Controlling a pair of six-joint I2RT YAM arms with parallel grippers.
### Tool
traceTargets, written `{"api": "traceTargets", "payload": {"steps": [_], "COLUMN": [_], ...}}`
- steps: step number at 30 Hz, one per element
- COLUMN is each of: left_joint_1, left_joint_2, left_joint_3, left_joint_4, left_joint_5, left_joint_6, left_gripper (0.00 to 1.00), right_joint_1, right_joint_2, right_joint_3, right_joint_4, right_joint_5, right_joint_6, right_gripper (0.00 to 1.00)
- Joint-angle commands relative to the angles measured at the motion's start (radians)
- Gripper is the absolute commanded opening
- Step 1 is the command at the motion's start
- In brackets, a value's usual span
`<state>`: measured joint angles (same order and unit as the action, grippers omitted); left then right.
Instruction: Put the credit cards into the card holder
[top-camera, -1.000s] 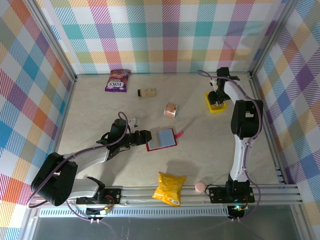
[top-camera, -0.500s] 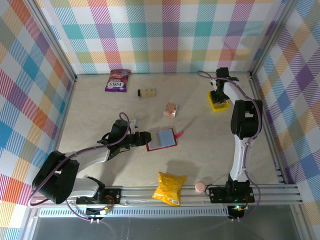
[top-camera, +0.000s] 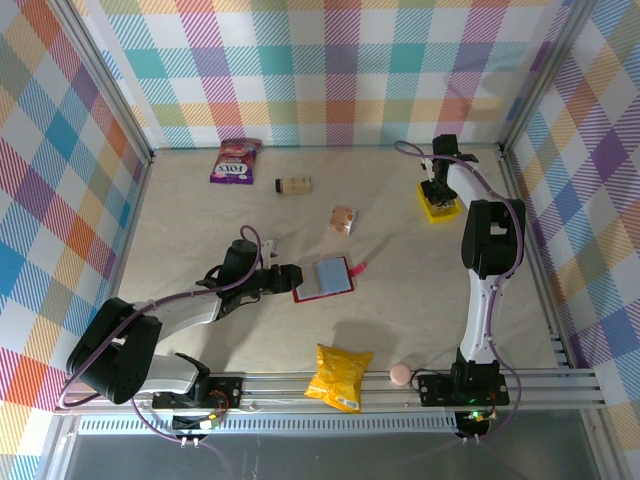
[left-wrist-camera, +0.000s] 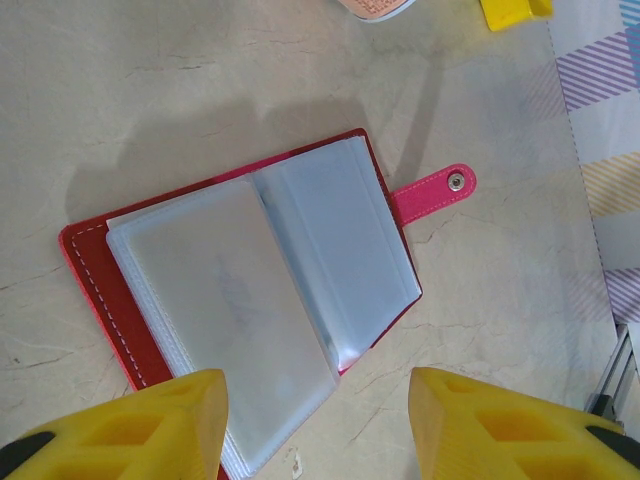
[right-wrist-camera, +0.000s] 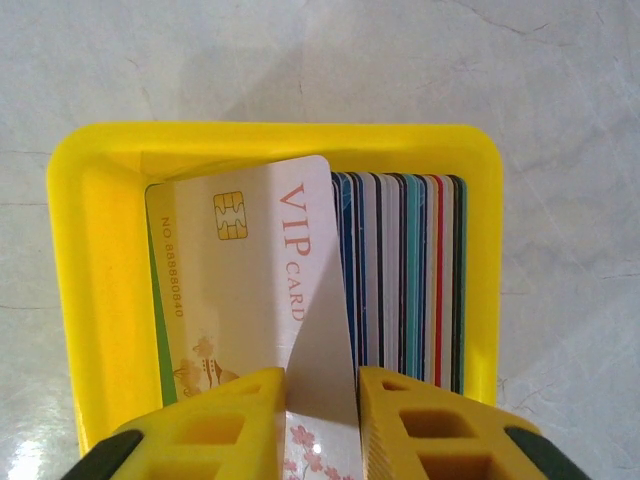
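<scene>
Aluminium rail (top-camera: 540, 381) borders the near edge of the beige, marble-like table (top-camera: 420, 290), where a yellow snack bag (top-camera: 341, 376) and a pink ball (top-camera: 400, 374) lie. Further in, at the middle, the red card holder (top-camera: 323, 278) lies opened flat, clear pockets up; the left gripper (top-camera: 290, 277) stands at its left edge with jaws released, grasping nothing. At far right the credit cards (right-wrist-camera: 400, 280) stand in a yellow tray (top-camera: 438, 205); the right gripper (right-wrist-camera: 320, 385) is closing on a white card (right-wrist-camera: 318, 340). Checked walls (top-camera: 330, 70) in many colours enclose the table.
</scene>
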<state>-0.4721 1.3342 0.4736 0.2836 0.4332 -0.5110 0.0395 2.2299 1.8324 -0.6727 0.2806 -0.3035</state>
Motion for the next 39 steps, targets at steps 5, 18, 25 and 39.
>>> {"api": "traceTargets", "payload": {"steps": [5, 18, 25, 39], "left_joint_1": [0.013, 0.014, 0.013, 0.019], "left_joint_2": [0.000, -0.011, -0.017, -0.105], "left_joint_3": [-0.007, -0.009, -0.010, -0.045], "left_joint_4": [-0.010, -0.023, -0.015, 0.032], "left_joint_5": [-0.007, -0.011, 0.006, 0.039], "left_joint_6": [0.022, 0.029, 0.022, -0.085], "left_gripper": [0.50, 0.50, 0.50, 0.49], "right_joint_1": [0.000, 0.014, 0.014, 0.091], "right_joint_2": [-0.057, -0.100, -0.191, -0.893], "right_joint_3": [-0.016, -0.027, -0.024, -0.704], "right_joint_4": [0.012, 0.005, -0.039, 0.342], "right_joint_5": [0.002, -0.022, -0.099, -0.717], "right_joint_6": [0.022, 0.039, 0.124, 0.728], "right_gripper": [0.21, 0.09, 0.00, 0.00]}}
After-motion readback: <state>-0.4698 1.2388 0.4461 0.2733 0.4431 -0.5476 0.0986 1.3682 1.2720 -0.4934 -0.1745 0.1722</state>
